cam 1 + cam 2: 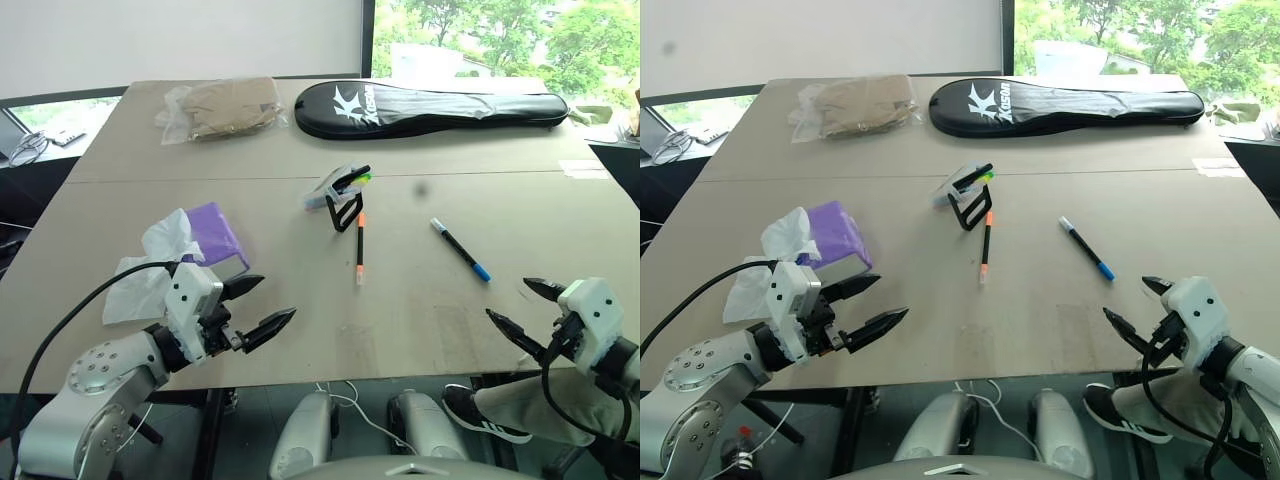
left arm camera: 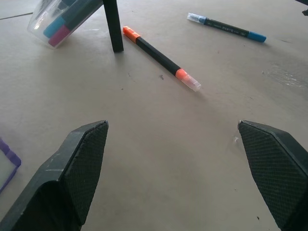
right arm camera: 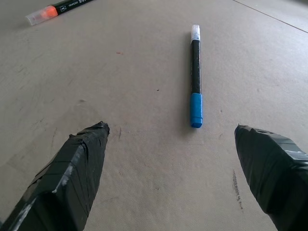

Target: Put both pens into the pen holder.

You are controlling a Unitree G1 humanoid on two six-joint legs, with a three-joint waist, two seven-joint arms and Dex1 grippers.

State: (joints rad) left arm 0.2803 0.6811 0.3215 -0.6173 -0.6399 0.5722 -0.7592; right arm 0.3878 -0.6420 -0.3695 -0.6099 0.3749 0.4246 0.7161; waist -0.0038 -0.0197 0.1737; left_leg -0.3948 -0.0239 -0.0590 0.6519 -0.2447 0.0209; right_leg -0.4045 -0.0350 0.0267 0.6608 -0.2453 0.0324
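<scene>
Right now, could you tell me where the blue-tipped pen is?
The blue-tipped pen lies flat on the table, right of the orange-tipped pen, ahead of the right tool.

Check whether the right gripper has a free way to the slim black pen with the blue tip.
Probably yes: the right gripper stands open, and only bare table lies between it and the blue-tipped pen.

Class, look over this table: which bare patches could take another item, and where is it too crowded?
Bare table lies between the orange pen and blue pen, and along the near edge between the open left gripper and open right gripper. It is crowded around the pen holder, and by the tissue and purple packet.
</scene>
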